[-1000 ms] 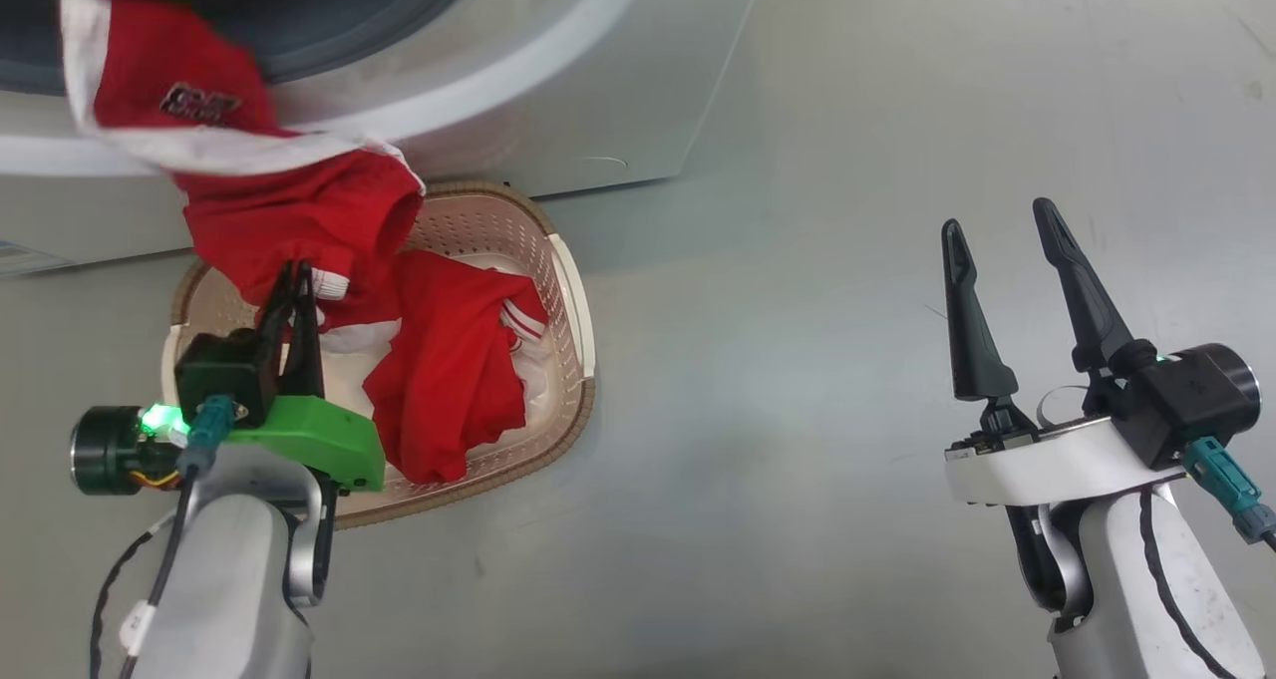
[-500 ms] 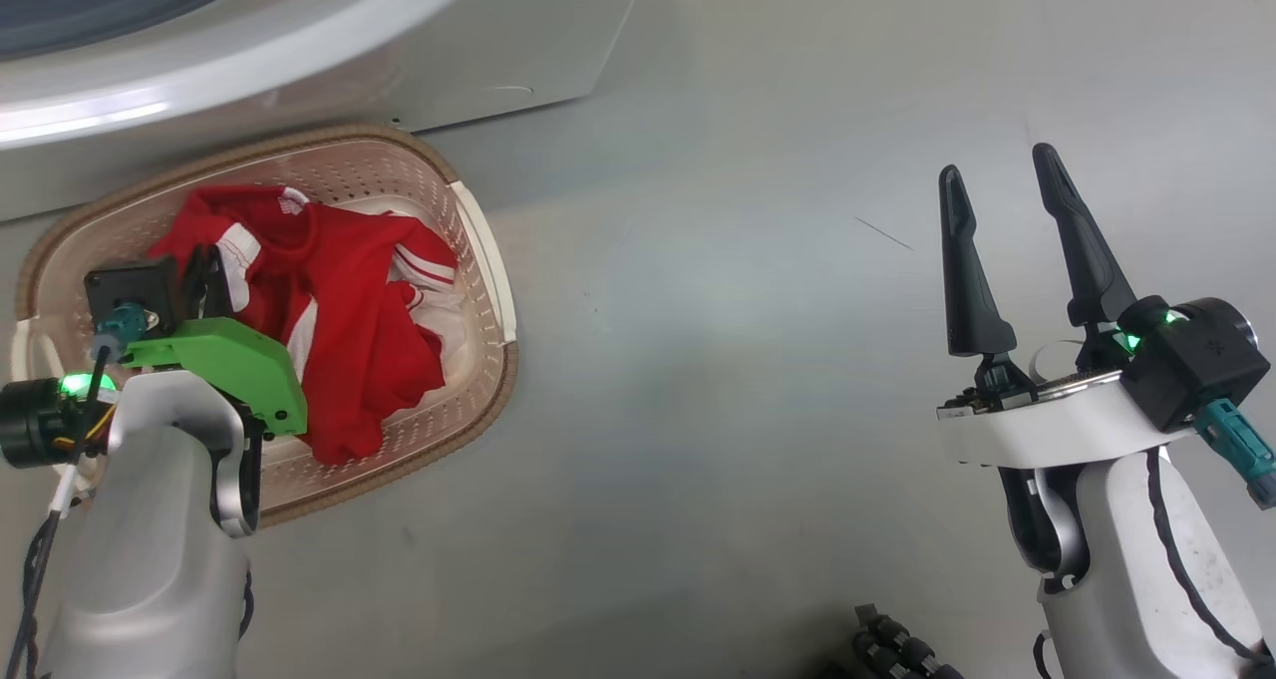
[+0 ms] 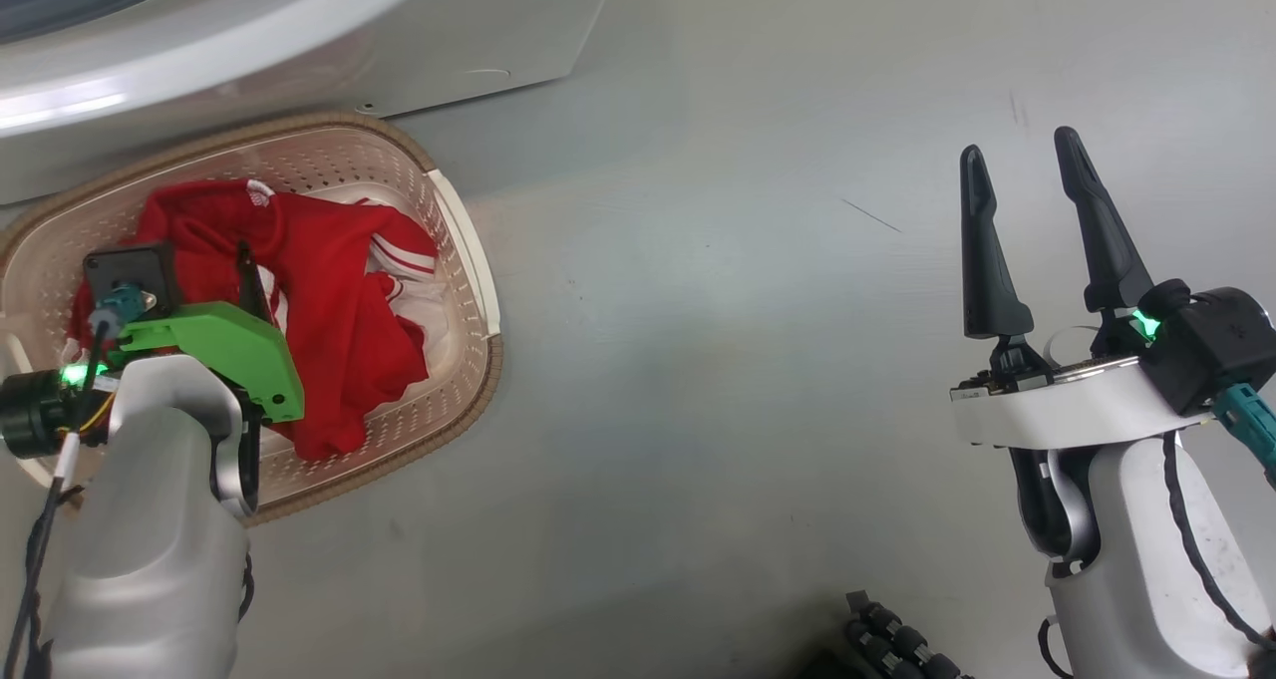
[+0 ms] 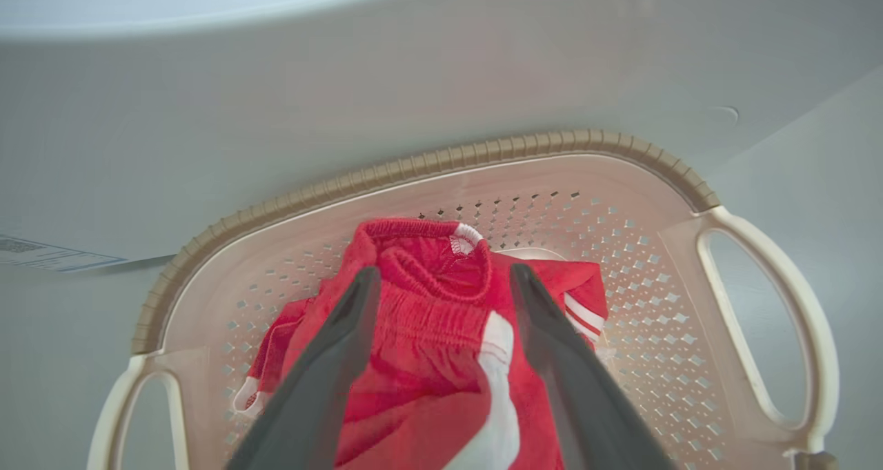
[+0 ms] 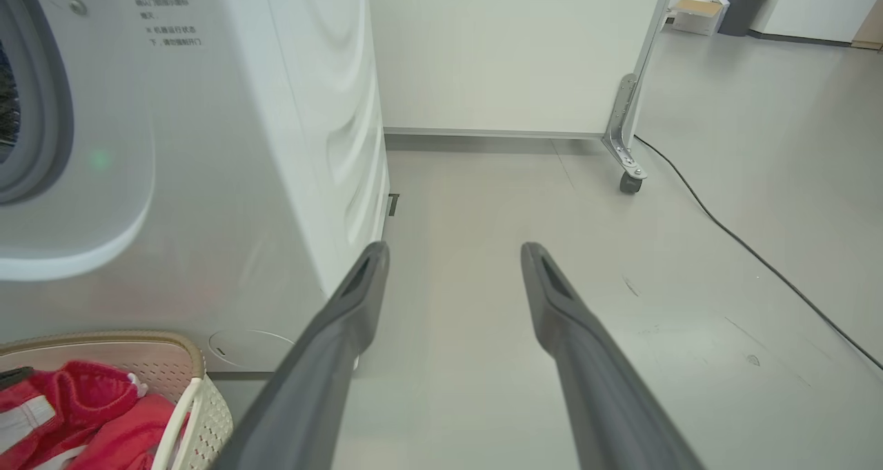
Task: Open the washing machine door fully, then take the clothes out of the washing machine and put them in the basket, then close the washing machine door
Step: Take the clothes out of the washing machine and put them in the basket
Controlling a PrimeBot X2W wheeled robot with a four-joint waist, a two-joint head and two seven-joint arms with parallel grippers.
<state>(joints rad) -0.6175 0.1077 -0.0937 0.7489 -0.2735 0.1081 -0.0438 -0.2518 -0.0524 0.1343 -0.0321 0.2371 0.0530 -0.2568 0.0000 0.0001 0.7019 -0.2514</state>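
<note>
Lying inside cream perforated plastic basket point(image 3: 478, 380): bright red white-striped clothes point(image 3: 329, 360). Left pincer point(image 4: 445, 273) splayed above; right pincer point(image 3: 1019, 143) splayed, empty, right of basket. Washing machine door closing apparently left.

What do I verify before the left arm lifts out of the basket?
1. Left gripper open: ok, fingers spread.
2. Clothes inside basket: ok, nothing over the rim where visible.
3. Fabric clear of left fingers: cannot tell, cloth lies between them.
4. Right gripper empty: ok, open above bare floor.
5. Washing machine emptied: cannot tell.
</note>
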